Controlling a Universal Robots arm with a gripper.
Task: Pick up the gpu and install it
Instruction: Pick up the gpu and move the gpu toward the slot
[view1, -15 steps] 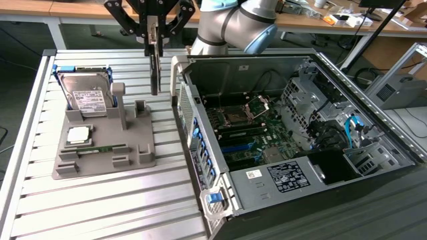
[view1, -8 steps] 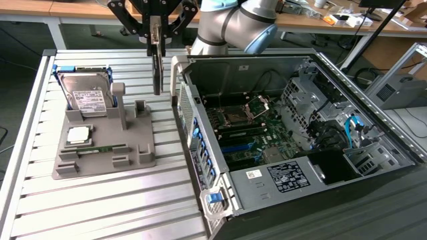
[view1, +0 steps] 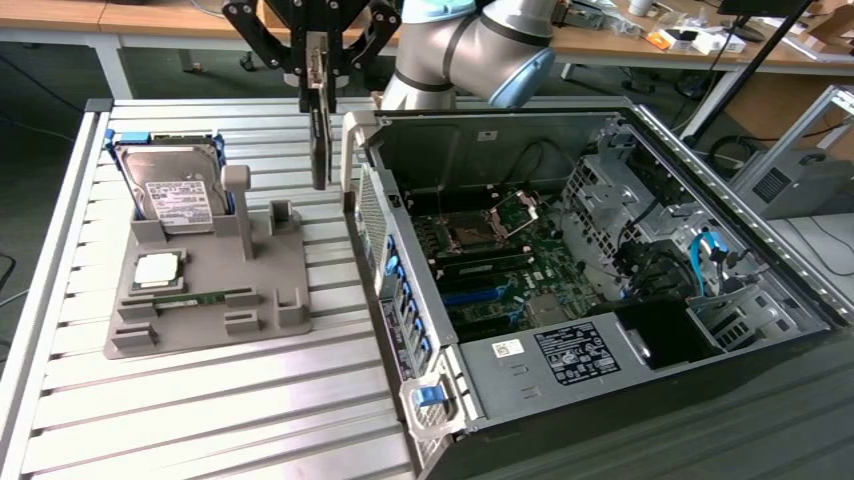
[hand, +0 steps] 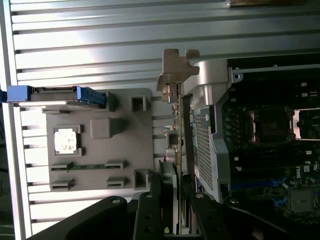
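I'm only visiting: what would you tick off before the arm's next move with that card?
1. gpu clamped in gripper: ok.
2. Gpu hangs upright, off the tray: ok.
3. Case open, motherboard bare: ok.
4. Gpu over the motherboard: not ok, it hangs outside the case wall.
5. Target slot free: cannot tell.

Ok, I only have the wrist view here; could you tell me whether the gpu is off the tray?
Observer: Yes, the gpu hangs upright from the claw, free of the tray.
Operator: Thank you; is anything loose deeper inside the case?
Observer: Blue cables hang inside the case, near its side on the exterior view's right.
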